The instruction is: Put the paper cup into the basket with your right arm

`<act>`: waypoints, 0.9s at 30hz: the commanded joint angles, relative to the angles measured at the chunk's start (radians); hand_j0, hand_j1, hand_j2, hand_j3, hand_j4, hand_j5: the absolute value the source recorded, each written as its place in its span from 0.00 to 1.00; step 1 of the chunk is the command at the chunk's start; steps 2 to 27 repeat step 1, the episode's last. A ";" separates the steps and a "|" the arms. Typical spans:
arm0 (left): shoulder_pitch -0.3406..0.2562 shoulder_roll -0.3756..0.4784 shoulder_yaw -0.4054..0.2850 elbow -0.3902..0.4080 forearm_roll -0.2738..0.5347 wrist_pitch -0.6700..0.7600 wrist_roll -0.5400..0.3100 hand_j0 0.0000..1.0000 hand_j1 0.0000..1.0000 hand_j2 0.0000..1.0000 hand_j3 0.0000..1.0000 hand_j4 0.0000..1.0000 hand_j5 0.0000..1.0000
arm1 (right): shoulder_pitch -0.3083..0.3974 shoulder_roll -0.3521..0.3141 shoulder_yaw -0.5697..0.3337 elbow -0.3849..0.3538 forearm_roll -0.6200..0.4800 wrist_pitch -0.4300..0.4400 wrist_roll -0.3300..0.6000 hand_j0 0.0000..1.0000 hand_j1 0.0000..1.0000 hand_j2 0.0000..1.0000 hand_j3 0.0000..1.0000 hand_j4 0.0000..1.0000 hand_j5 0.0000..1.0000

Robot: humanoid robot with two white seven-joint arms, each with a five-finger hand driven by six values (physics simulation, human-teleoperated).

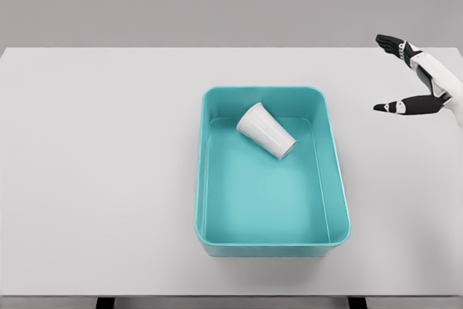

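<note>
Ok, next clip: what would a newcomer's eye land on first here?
The teal basket at the middle of the white table, with the paper cup lying on its side inside, near the far end. Next, the right hand at the right edge, fingers spread, holding nothing and well clear of the basket.

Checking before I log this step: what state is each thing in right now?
paper cup: on its side inside the basket, at the far end.
basket: upright on the table, holding the cup.
right hand: open, empty, right of the basket.
Left arm: out of view.
</note>
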 commanded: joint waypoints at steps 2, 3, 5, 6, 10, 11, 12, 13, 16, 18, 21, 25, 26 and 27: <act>0.000 0.000 -0.001 -0.001 0.000 0.000 0.000 1.00 1.00 1.00 1.00 1.00 1.00 | 0.000 -0.003 -0.002 -0.003 -0.007 0.011 0.000 1.00 1.00 1.00 1.00 1.00 1.00; 0.000 0.000 -0.001 -0.001 0.000 0.000 0.000 1.00 1.00 1.00 1.00 1.00 1.00 | 0.000 -0.003 -0.002 -0.003 -0.007 0.011 0.000 1.00 1.00 1.00 1.00 1.00 1.00; 0.000 0.000 -0.001 -0.001 0.000 0.000 0.000 1.00 1.00 1.00 1.00 1.00 1.00 | 0.000 -0.003 -0.002 -0.003 -0.007 0.011 0.000 1.00 1.00 1.00 1.00 1.00 1.00; 0.000 0.000 -0.001 -0.001 0.000 0.000 0.000 1.00 1.00 1.00 1.00 1.00 1.00 | 0.000 -0.003 -0.002 -0.003 -0.007 0.011 0.000 1.00 1.00 1.00 1.00 1.00 1.00; 0.000 0.000 -0.001 -0.001 0.000 0.000 0.000 1.00 1.00 1.00 1.00 1.00 1.00 | 0.000 -0.003 -0.002 -0.003 -0.007 0.011 0.000 1.00 1.00 1.00 1.00 1.00 1.00; 0.000 0.000 -0.001 -0.001 0.000 0.000 0.000 1.00 1.00 1.00 1.00 1.00 1.00 | 0.000 -0.003 -0.002 -0.003 -0.007 0.011 0.000 1.00 1.00 1.00 1.00 1.00 1.00; 0.000 0.000 -0.001 -0.001 0.000 0.000 0.000 1.00 1.00 1.00 1.00 1.00 1.00 | 0.000 -0.003 -0.002 -0.003 -0.007 0.011 0.000 1.00 1.00 1.00 1.00 1.00 1.00; 0.000 0.000 -0.001 -0.001 0.000 0.000 0.000 1.00 1.00 1.00 1.00 1.00 1.00 | 0.000 -0.003 -0.002 -0.003 -0.007 0.011 0.000 1.00 1.00 1.00 1.00 1.00 1.00; 0.000 0.000 -0.001 -0.001 0.000 0.000 0.000 1.00 1.00 1.00 1.00 1.00 1.00 | 0.000 -0.003 -0.002 -0.003 -0.007 0.011 0.000 1.00 1.00 1.00 1.00 1.00 1.00; 0.000 0.000 -0.001 -0.001 0.000 0.000 0.000 1.00 1.00 1.00 1.00 1.00 1.00 | 0.000 -0.003 -0.002 -0.003 -0.007 0.011 0.000 1.00 1.00 1.00 1.00 1.00 1.00; 0.000 0.000 -0.001 -0.001 0.000 0.000 0.000 1.00 1.00 1.00 1.00 1.00 1.00 | 0.000 -0.003 -0.002 -0.003 -0.007 0.011 0.000 1.00 1.00 1.00 1.00 1.00 1.00; 0.000 0.000 -0.001 -0.001 0.000 0.000 0.000 1.00 1.00 1.00 1.00 1.00 1.00 | 0.000 -0.003 -0.002 -0.003 -0.007 0.011 0.000 1.00 1.00 1.00 1.00 1.00 1.00; 0.000 0.000 -0.001 -0.001 0.000 0.000 0.000 1.00 1.00 1.00 1.00 1.00 1.00 | 0.000 -0.003 -0.002 -0.003 -0.007 0.011 0.000 1.00 1.00 1.00 1.00 1.00 1.00; 0.000 0.000 -0.001 -0.001 0.000 0.000 0.000 1.00 1.00 1.00 1.00 1.00 1.00 | 0.000 -0.003 -0.002 -0.003 -0.007 0.011 0.000 1.00 1.00 1.00 1.00 1.00 1.00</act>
